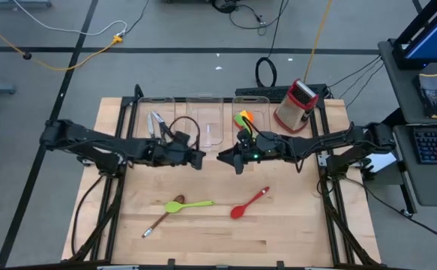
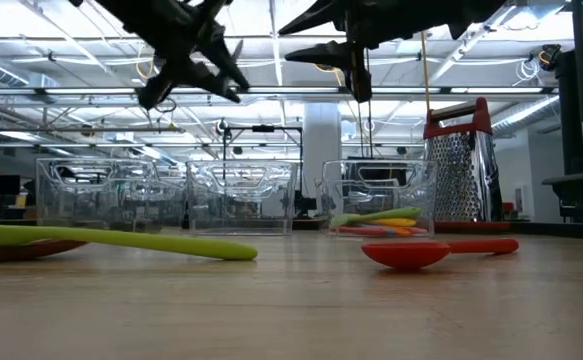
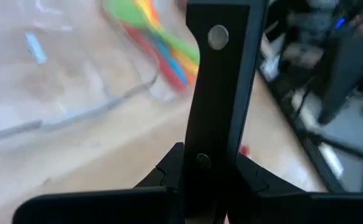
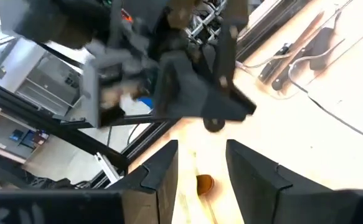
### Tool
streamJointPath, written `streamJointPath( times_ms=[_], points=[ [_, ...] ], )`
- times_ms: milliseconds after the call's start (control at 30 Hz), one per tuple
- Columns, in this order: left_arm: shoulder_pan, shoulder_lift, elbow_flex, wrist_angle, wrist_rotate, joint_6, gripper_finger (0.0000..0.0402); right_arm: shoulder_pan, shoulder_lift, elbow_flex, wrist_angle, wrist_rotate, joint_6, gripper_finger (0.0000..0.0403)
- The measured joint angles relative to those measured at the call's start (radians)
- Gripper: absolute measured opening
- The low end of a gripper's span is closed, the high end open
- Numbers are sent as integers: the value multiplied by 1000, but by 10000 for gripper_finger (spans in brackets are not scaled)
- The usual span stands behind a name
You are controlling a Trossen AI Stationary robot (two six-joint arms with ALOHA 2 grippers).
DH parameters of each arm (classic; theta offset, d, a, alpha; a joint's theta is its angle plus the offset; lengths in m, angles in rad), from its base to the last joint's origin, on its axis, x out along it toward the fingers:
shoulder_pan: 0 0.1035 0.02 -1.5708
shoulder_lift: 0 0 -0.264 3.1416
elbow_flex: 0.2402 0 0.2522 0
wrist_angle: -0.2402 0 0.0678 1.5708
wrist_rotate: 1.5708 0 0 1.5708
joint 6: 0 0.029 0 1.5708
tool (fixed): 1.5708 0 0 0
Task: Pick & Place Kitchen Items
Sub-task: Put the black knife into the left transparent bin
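**A:** Where are the two grippers?

**B:** Both hang above the table, tips facing each other, just in front of the middle bin (image 1: 207, 120). The right gripper (image 1: 227, 157) has its fingers parted with nothing between them; its wrist view shows only bare wood and a brown spoon bowl below the gap. The left gripper (image 1: 200, 158) sits narrow; I cannot tell whether it holds anything.

**A:** What stands around them?

**B:** Behind the middle bin's neighbours: the left bin (image 1: 154, 120) holds steel knives (image 1: 157, 122); the right bin (image 1: 249, 116) holds a bundle of coloured utensils (image 1: 243, 118), green, yellow and orange. The box grater (image 1: 296, 105) stands right of that bin.

**A:** And loose items?

**B:** In front of the middle bin, well apart from it: a green spatula (image 1: 192, 204) crossing a brown wooden spoon (image 1: 162, 217), and a red spoon (image 1: 249, 202) to their right. Nothing lies between the grippers and these.
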Motion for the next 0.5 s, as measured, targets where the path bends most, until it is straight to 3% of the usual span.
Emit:
streamJointPath(
  times_ms=[300,500],
  points=[
    [68,-182,-2,-360,-121,-85,57,2,1,0,24,2,-6,130],
    [136,-299,3,-535,-142,-145,57,2,1,-1,32,2,-33,126]
  ],
)
